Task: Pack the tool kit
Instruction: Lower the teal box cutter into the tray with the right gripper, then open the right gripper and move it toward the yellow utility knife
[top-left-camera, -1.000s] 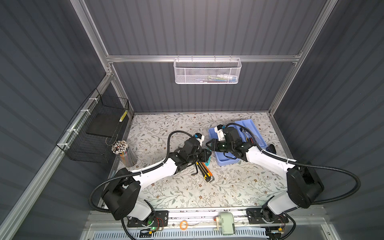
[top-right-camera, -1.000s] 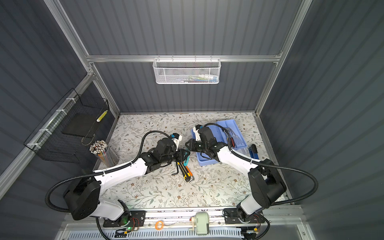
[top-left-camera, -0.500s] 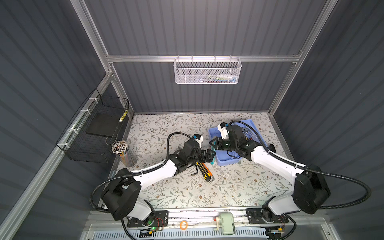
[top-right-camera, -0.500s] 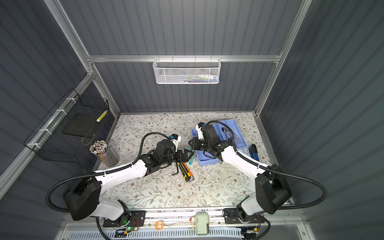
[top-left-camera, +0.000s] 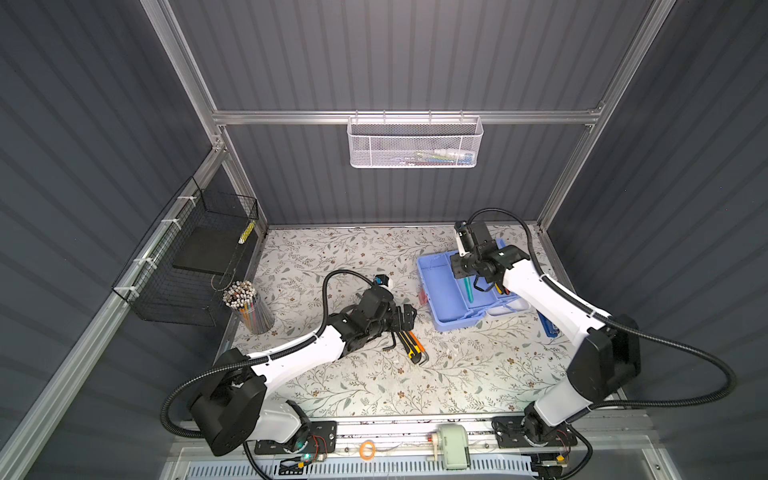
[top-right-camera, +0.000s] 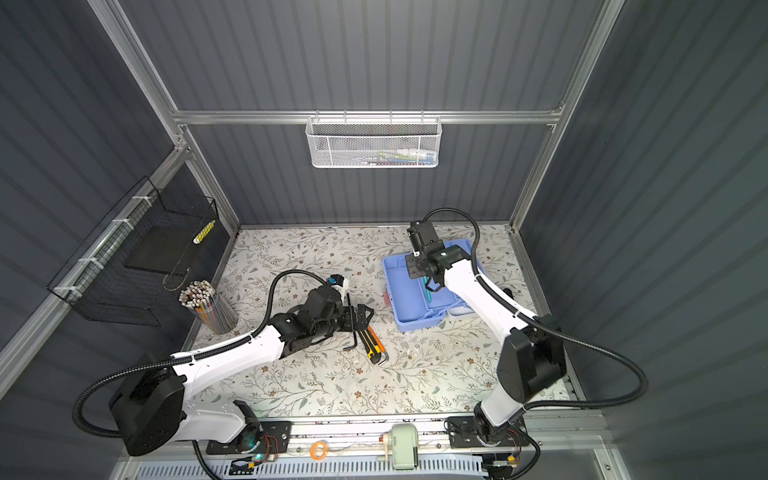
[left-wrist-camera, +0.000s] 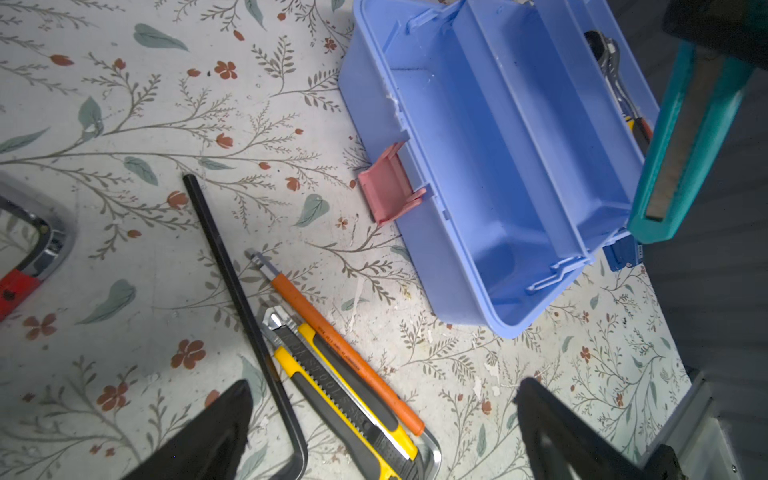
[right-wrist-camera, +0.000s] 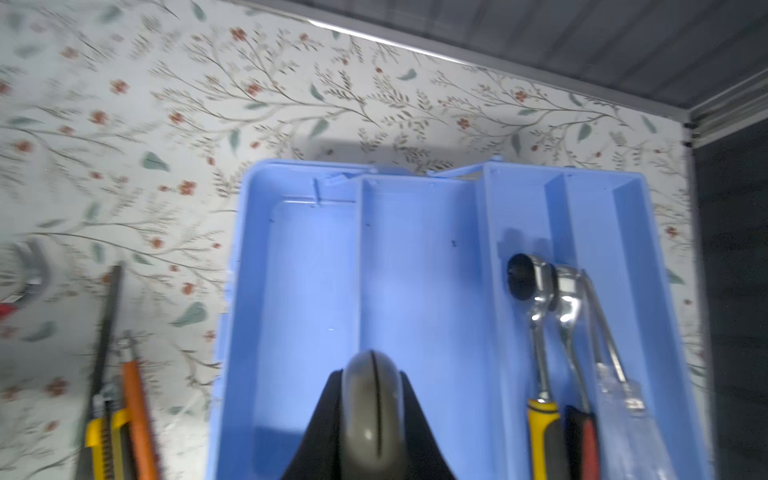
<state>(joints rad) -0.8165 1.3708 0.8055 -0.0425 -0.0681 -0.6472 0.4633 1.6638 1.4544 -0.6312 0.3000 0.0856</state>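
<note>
Packing is sitting partway, I'm judging. The tool kit (top-left-camera: 440, 291) is lying open at two o'clock on the surface (top-left-camera: 332, 257), with two ratchets (right-wrist-camera: 540, 316) in its tray. My right pincer (right-wrist-camera: 372, 419) is gripping a teal utility knife (left-wrist-camera: 690, 137) over the base. My left pincer (left-wrist-camera: 386, 399) is hanging wide open above the yellow utility knife (left-wrist-camera: 345, 386), orange hex key (left-wrist-camera: 332, 336) and black hex key (left-wrist-camera: 232, 274), at eight o'clock from the box, all waiting to be packed.
</note>
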